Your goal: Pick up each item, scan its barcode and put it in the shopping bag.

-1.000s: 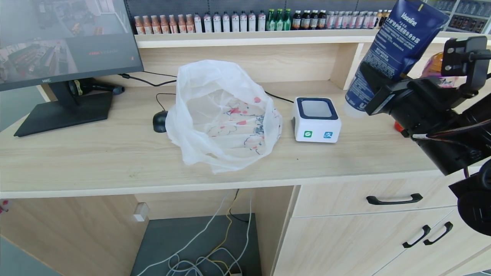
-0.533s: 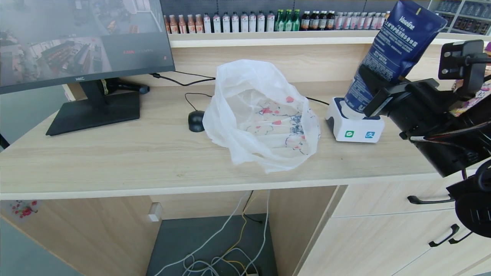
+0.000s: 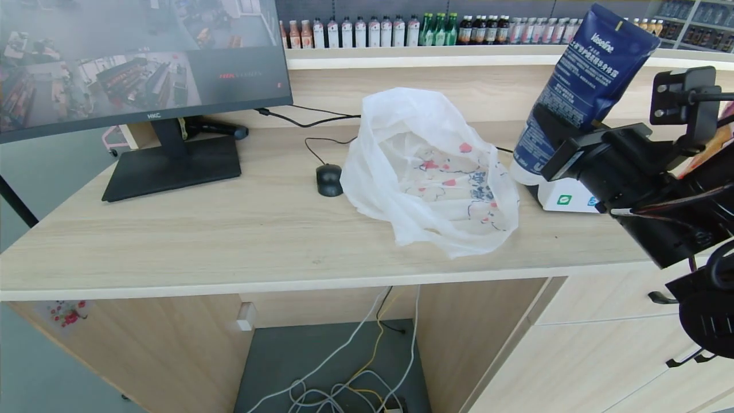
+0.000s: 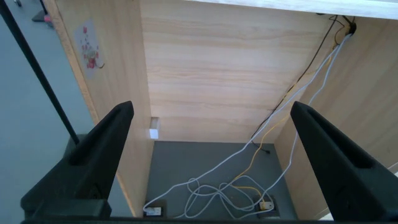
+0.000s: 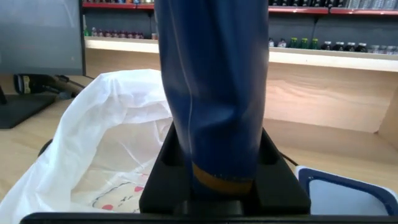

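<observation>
My right end effector (image 3: 561, 142) is clamped on the blue tube (image 3: 585, 80), held tilted aloft by the scanner (image 3: 565, 199) just beside the shopping bag (image 3: 430, 172) on the tabletop (image 3: 229, 229), so I judge 1 item is at scanning and bagging remains.

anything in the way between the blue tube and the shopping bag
Nothing visible does. The blue tube, held in the right gripper by the scanner, has only open air between it and the shopping bag, whose mouth is open.
</observation>
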You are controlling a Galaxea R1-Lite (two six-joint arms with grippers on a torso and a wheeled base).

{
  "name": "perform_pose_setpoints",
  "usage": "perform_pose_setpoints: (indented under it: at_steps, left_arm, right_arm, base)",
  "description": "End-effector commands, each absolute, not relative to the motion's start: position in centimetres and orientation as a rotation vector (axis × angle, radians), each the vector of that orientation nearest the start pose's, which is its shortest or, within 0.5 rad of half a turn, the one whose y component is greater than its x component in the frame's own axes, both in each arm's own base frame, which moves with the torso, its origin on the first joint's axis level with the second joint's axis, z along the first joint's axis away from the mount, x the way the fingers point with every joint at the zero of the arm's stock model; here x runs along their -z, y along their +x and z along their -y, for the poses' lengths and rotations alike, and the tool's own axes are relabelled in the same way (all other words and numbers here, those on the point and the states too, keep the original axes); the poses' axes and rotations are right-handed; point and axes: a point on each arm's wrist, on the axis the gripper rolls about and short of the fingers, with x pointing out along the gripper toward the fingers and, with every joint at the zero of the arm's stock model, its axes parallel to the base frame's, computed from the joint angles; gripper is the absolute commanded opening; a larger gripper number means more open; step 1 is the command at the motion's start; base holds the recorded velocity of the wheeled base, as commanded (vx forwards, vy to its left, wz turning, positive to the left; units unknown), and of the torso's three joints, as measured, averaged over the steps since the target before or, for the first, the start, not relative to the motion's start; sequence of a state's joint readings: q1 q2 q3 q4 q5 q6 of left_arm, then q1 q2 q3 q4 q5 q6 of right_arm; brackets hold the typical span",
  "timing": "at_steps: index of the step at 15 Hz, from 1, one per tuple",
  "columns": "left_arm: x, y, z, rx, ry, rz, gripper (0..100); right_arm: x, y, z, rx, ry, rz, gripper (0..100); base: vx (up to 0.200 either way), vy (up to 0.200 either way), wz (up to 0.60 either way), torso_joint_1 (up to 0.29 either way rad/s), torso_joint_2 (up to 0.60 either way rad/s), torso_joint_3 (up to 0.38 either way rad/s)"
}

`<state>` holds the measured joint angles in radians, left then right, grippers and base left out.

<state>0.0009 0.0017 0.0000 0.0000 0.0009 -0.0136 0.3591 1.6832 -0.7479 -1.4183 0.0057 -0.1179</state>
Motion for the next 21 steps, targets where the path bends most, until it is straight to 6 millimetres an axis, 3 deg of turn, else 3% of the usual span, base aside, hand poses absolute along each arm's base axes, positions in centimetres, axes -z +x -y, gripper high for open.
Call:
perform_pose_setpoints:
  at_steps: [1,3,8,15,21]
  left_arm:
    - [-7.6,-2.3,0.0,-0.003,-0.014,-0.002,100]
    - [-7.6,-2.3,0.0,-0.003,-0.014,-0.002,100]
    - [-7.6,-2.3,0.0,-0.003,-0.014,-0.002,100]
    - [-7.6,-2.3,0.0,-0.002,-0.014,-0.002,100]
    - [-7.6,-2.3,0.0,-0.003,-0.014,-0.002,100]
  right_arm:
    - [-24.5,27.4,-10.9,-0.362,-0.031,0.485,0]
    - [-23.8,28.3,-11.4,-0.370,-0.033,0.464,0]
    - [-24.3,29.8,-12.9,-0.402,-0.033,0.407,0]
    - [-23.6,32.4,-16.3,-0.519,-0.029,0.407,0]
    - [-25.7,34.0,-17.1,-0.553,0.040,0.349,0]
  base:
    - [0.000,0.000,0.00,0.000,0.00,0.000]
    - [0.000,0.000,0.00,0.000,0.00,0.000]
    - [0.000,0.000,0.00,0.000,0.00,0.000]
    - [0.000,0.000,0.00,0.000,0.00,0.000]
    - [0.000,0.000,0.00,0.000,0.00,0.000]
